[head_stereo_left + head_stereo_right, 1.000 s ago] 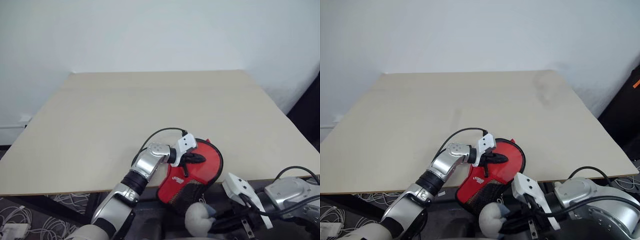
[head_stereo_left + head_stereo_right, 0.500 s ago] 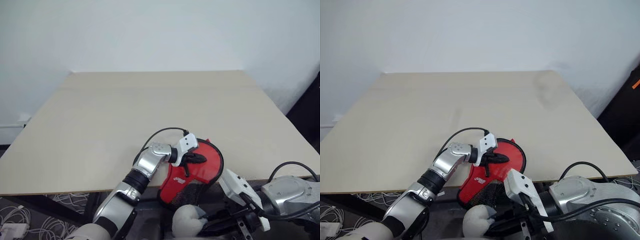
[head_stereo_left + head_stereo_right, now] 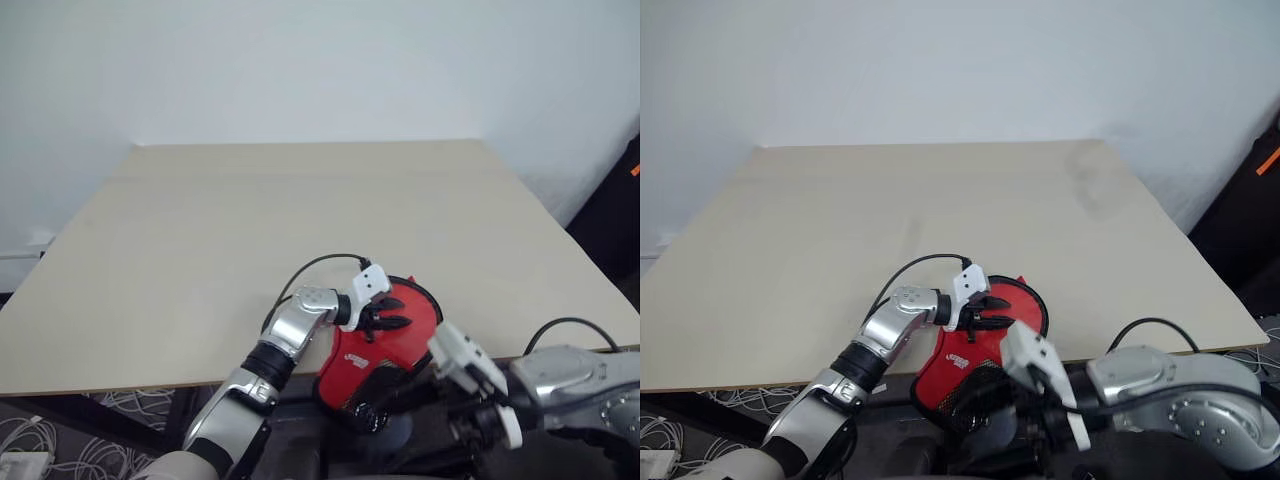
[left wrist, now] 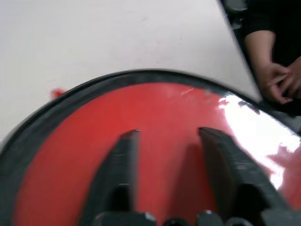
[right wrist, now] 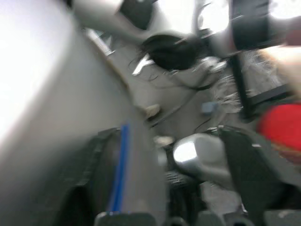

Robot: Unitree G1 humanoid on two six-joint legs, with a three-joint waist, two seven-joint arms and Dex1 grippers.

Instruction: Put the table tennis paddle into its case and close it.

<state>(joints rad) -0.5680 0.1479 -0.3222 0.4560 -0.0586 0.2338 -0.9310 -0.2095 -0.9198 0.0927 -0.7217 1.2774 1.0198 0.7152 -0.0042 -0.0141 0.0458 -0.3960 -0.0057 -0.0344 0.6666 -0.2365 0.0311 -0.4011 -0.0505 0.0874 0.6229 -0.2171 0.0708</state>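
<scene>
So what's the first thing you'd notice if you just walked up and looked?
The bright red case with its black trim jumps out, lying at the near edge of the pale table and hanging partly over it. The left gripper is right over the case's red side with its black fingers apart. The right gripper sits lower, by the part of the case that hangs off the edge.

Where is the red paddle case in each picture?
Left eye view: the case hangs over the table's near edge, right of middle, under the left gripper.
Right eye view: same spot, near the bottom centre.
Left wrist view: its red side lies beneath the two open black fingers.
Right wrist view: a red blur, probably the case.
Shared landmark: the case's black rim.
</scene>
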